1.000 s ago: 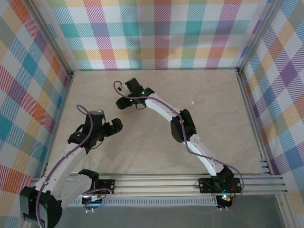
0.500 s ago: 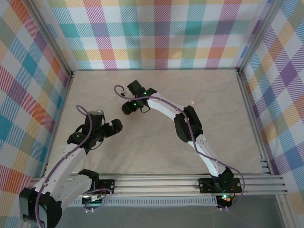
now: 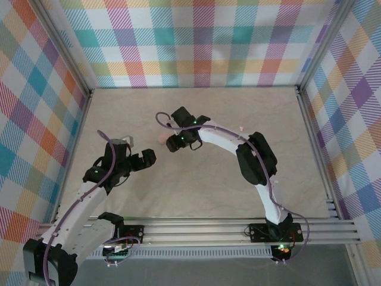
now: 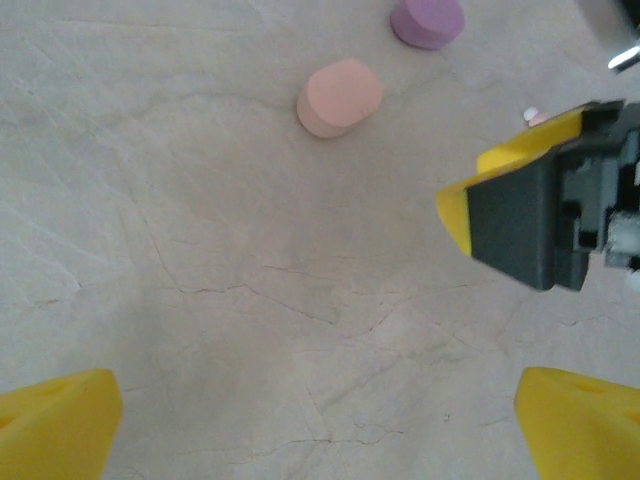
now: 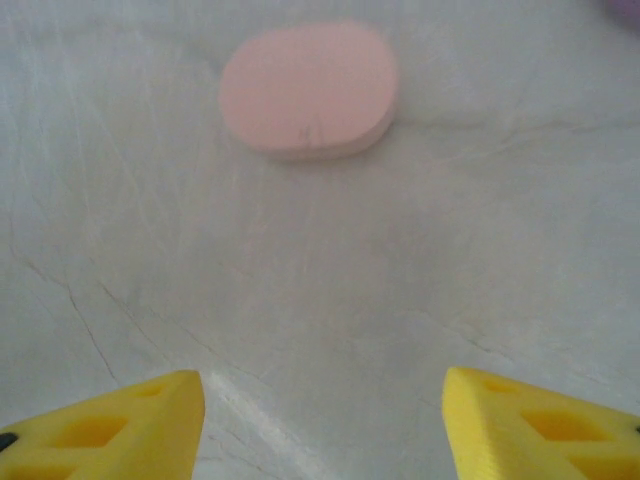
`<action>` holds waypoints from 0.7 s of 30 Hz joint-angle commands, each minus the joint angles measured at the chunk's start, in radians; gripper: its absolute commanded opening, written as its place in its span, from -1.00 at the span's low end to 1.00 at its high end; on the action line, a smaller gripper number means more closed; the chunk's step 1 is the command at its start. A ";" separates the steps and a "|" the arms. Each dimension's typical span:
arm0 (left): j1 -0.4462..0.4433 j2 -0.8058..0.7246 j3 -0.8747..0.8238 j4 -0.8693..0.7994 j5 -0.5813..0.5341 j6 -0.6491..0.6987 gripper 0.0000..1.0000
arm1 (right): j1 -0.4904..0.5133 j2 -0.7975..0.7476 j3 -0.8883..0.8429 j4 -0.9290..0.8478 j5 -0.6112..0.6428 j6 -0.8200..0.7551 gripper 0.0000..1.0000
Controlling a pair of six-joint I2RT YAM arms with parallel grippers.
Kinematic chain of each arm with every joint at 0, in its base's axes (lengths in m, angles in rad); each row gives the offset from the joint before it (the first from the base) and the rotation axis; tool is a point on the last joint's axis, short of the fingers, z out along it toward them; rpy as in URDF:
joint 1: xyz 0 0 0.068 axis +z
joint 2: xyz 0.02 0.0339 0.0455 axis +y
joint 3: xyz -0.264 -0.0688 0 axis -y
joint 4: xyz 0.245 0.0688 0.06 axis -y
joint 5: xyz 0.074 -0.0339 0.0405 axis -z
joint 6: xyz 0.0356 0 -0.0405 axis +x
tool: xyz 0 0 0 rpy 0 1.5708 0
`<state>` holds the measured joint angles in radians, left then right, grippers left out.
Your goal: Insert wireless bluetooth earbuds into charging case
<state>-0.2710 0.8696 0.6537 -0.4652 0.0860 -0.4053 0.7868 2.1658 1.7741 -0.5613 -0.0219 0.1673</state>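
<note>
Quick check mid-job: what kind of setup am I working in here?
Probably a lab test cell, not a home: plaid cloth walls on an aluminium frame, and a marble-look table with a pink puck.

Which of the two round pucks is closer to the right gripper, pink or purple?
The pink puck: it lies straight ahead of the right gripper, centred between its open jaws. The purple puck sits farther off to one side.

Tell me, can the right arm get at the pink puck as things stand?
Probably yes: the right gripper is open, the pink puck lies just ahead on the table, nothing between them.
</note>
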 commanded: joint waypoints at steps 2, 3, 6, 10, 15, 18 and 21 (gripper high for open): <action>0.013 -0.018 0.023 -0.014 -0.026 0.038 1.00 | 0.011 0.025 0.074 0.022 0.069 0.199 0.34; 0.013 -0.022 0.024 -0.018 -0.030 0.038 1.00 | 0.012 0.055 0.108 0.018 0.074 0.210 0.36; 0.013 -0.048 0.021 -0.021 -0.028 0.045 1.00 | 0.020 0.163 0.275 -0.056 0.117 0.221 0.39; 0.013 -0.079 0.010 -0.010 -0.032 0.048 1.00 | 0.025 0.400 0.734 -0.372 0.270 0.296 0.50; 0.015 -0.054 0.001 0.016 -0.042 0.033 1.00 | 0.031 0.520 0.915 -0.426 0.282 0.405 0.59; 0.014 -0.020 0.018 0.017 -0.024 0.034 1.00 | 0.035 0.511 0.842 -0.369 0.300 0.432 0.62; 0.015 0.000 0.024 0.026 -0.008 0.037 1.00 | 0.044 0.525 0.829 -0.333 0.340 0.416 0.63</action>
<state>-0.2695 0.8589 0.6533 -0.4644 0.0628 -0.3763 0.8139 2.6770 2.6114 -0.9001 0.2588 0.5472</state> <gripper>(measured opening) 0.999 0.812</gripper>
